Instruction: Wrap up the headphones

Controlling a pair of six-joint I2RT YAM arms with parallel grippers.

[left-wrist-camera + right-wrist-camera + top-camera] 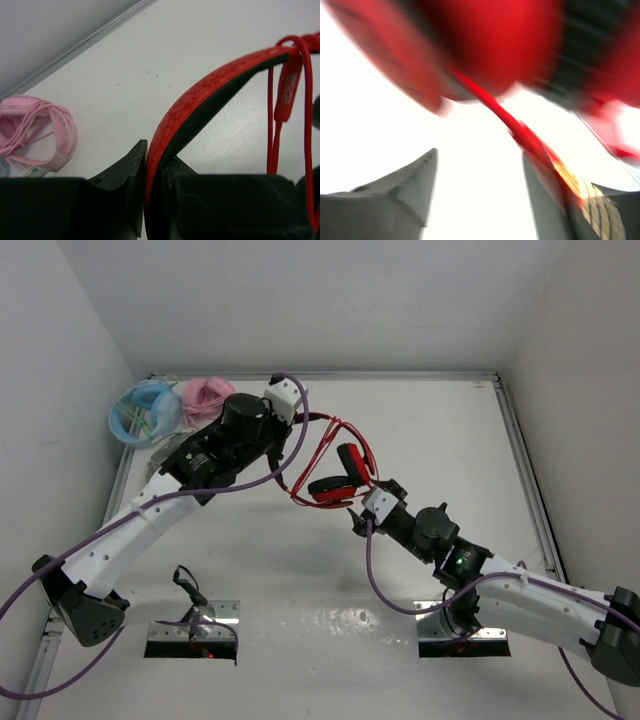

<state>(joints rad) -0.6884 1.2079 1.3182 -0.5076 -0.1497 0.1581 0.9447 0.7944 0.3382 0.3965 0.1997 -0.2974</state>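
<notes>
Broadly, the white tabletop (440, 440) carries two sets, and a third is in the air. One set of red headphones (335, 487) is held up above its middle. One pink pair (205, 398) and one pale blue pair (140, 412) lie side by side in the far left corner, well apart from my work.

I judge the red set light, with a stiff, springy headband (200, 95), so that band is the sound place to hold. My left tool (155, 190) is clenched on it, one finger on each face. The two ear cups (350, 458) look padded and would squash or swivel under a pinch. They hang clear of the tabletop.

The single cable (322, 448) is thin, limp and probably slippery, and it hangs in loose loops beside the band. It wants a gentle pinch and steady tension.

My right tool (479, 155) is near the cups with its jaws spread, gripping nothing, and the cable runs blurred along one finger.
</notes>
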